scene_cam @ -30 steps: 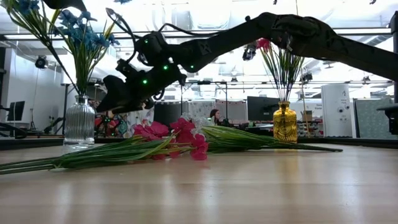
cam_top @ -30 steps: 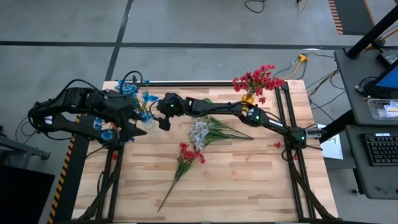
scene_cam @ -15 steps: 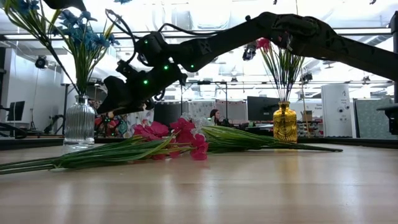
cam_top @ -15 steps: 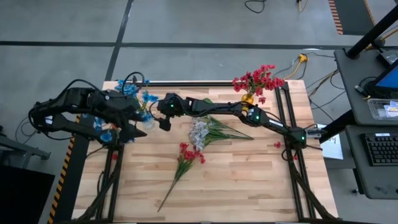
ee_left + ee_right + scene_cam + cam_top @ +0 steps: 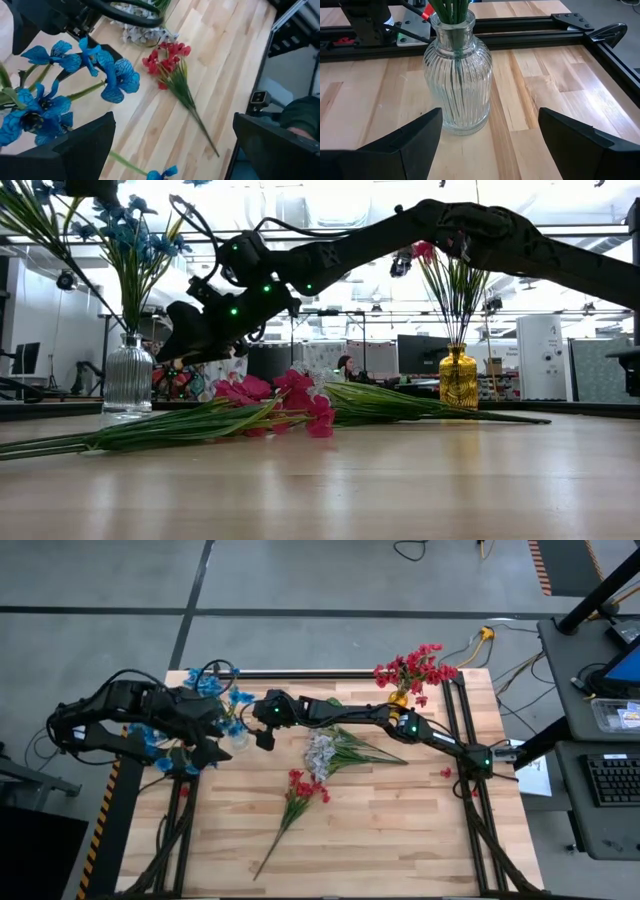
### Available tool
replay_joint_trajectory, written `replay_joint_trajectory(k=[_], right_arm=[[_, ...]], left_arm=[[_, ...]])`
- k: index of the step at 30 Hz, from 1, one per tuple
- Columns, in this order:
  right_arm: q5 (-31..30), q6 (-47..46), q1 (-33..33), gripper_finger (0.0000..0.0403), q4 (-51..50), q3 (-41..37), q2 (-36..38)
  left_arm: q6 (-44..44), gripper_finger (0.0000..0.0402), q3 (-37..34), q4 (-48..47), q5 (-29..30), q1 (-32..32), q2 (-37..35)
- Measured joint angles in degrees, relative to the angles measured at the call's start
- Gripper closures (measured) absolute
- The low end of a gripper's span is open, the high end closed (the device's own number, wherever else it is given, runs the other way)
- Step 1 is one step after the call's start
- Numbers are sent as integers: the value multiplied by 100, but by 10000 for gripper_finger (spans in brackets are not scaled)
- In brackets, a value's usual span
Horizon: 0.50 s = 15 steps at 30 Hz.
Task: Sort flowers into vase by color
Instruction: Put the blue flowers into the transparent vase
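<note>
We're between picks: blue flowers (image 5: pixel 215 690) sit in the clear ribbed vase (image 5: pixel 458 75) at upper left, both the right gripper (image 5: pixel 262 736) and the left gripper (image 5: pixel 207 748) spread empty beside it. Next, probably the red spray (image 5: pixel 303 790) lying mid-table, bound for the gold vase (image 5: pixel 458 378).

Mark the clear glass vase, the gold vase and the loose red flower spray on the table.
clear glass vase (image 5: pixel 457 85), right wrist view, on its ribbed belly.
gold vase (image 5: pixel 458 382), low view, on its body.
red flower spray (image 5: pixel 304 788), high view, on its blossom cluster.
</note>
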<state>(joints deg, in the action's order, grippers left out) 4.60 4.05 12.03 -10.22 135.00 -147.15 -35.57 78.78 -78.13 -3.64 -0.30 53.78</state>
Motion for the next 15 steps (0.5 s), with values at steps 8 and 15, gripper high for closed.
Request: replay_joint_trajectory(k=[8, 15], right_arm=[[9, -44, 0, 80, -23, 0, 0], [9, -122, 0, 81, -134, 0, 0]], left_arm=[[640, 11, 2, -758, 279, 0, 324], [959, 11, 2, -849, 376, 0, 583]])
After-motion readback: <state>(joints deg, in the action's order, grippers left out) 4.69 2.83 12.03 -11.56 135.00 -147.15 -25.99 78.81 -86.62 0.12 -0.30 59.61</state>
